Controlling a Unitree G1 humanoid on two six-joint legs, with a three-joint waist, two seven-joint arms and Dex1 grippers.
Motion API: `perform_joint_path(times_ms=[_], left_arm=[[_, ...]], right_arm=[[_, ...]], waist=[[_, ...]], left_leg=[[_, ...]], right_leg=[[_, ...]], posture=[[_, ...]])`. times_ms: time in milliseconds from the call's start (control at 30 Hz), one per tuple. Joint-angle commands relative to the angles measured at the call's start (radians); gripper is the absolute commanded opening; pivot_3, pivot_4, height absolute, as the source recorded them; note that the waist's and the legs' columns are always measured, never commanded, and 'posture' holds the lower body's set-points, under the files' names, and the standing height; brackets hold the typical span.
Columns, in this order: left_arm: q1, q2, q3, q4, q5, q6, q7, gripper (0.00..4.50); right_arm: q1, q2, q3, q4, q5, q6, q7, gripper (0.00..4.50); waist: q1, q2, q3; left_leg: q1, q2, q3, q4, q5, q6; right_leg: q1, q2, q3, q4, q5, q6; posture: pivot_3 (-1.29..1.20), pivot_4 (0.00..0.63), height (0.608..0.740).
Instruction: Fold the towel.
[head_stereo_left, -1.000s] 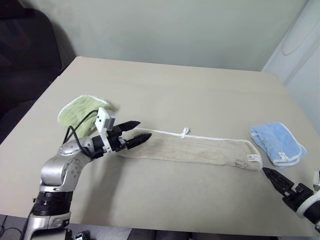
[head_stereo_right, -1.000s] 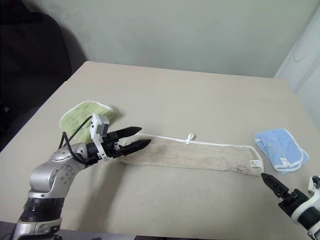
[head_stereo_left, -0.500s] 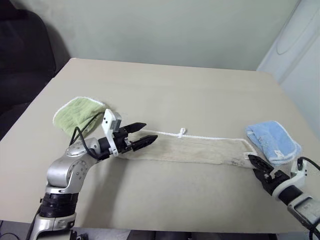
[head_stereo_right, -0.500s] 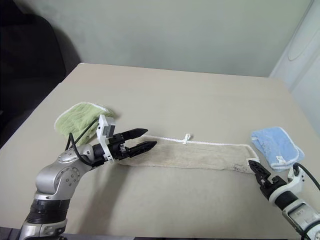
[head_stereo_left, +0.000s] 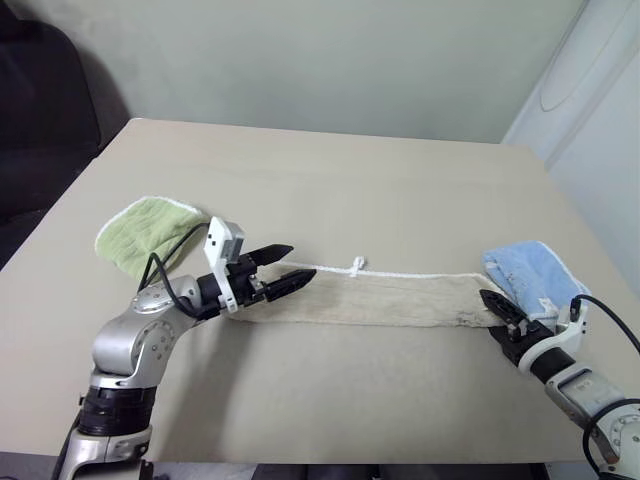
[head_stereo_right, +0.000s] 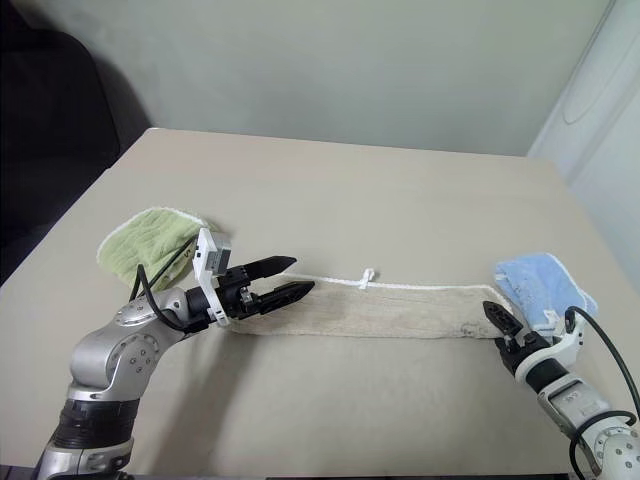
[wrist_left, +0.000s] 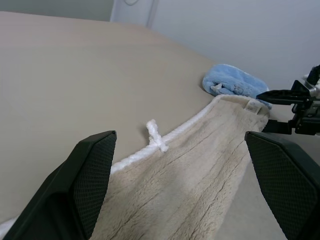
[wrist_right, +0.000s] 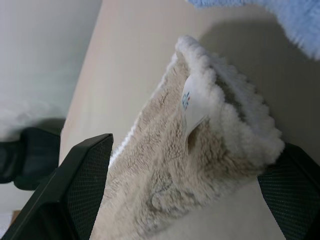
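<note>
Both end effectors wide; right end effector (wrist_right: 185, 200) straddles towel (head_stereo_left: 385, 300) label (wrist_right: 191, 102), prob. untouched.

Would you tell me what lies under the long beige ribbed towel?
The beige ribbed towel lies flat on the tan tabletop; nothing bulges beneath, though the surface it covers stays hidden.

I see a beige table (head_stereo_left: 330, 180) against a plain pale green wall (head_stereo_left: 320, 60). A dark chair (head_stereo_left: 35, 110) stands at its far left, a white panel (head_stereo_left: 585, 110) at right.
</note>
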Motion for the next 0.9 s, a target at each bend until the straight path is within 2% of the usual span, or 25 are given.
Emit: perform_joint_path(times_ms=[33,100,367,433,667,800,900], left_arm=[[-0.009,0.007,0.012,-0.040,-0.011,-0.004,0.001,4.50],[-0.008,0.008,0.014,-0.039,-0.012,-0.005,0.000,4.50],[-0.006,0.000,0.011,-0.037,-0.009,-0.012,0.003,4.50],[-0.008,-0.002,0.011,-0.034,-0.007,-0.015,0.003,4.50],[-0.009,-0.003,0.019,-0.021,-0.003,-0.024,0.004,4.50],[-0.011,-0.004,0.023,-0.013,0.000,-0.029,0.007,4.50],[-0.015,-0.008,0.020,-0.006,0.004,-0.032,0.008,4.50]], right_arm=[[-0.002,0.012,0.023,0.028,-0.014,-0.002,-0.005,4.12],[0.001,0.009,0.021,0.026,-0.011,-0.005,-0.002,3.56],[0.001,-0.021,0.000,-0.012,-0.005,-0.021,0.016,0.54],[-0.003,-0.037,-0.006,-0.037,-0.005,-0.024,0.022,0.01],[0.028,-0.209,-0.033,-0.198,-0.079,-0.002,0.108,0.01],[0.064,-0.306,-0.095,-0.209,-0.094,0.000,0.162,0.01],[0.113,-0.409,-0.142,-0.198,-0.170,0.025,0.251,0.01]], waist=[[0.000,0.000,0.000],[0.000,0.000,0.000],[0.002,0.004,-0.001],[0.003,0.004,-0.001],[0.010,0.010,-0.001],[0.020,0.010,-0.001],[0.025,0.011,-0.001]], left_leg=[[0.001,0.000,0.000,0.000,0.000,0.000],[0.001,0.000,0.000,0.000,-0.001,0.000],[0.001,0.001,0.000,-0.002,-0.004,0.000],[0.001,0.000,0.000,-0.001,-0.004,0.001],[-0.005,-0.001,0.000,0.000,-0.005,0.001],[-0.006,0.000,0.000,0.000,-0.005,0.001],[-0.007,-0.001,0.000,0.000,-0.005,0.002]], right_leg=[[0.000,0.000,0.000,0.000,0.000,0.000],[0.000,0.000,0.000,0.000,0.000,0.000],[0.000,0.000,0.000,0.000,0.001,-0.002],[0.001,0.000,0.000,-0.001,0.001,-0.002],[-0.002,-0.002,0.001,-0.001,0.001,-0.001],[-0.002,-0.002,0.000,-0.001,0.000,-0.001],[-0.002,-0.002,0.001,-0.002,0.000,0.000]], posture=[[0.00,0.150,0.740],[0.00,0.150,0.740],[0.00,0.150,0.740],[0.00,0.150,0.740],[0.00,0.150,0.740],[0.00,0.150,0.740],[0.00,0.150,0.740]])
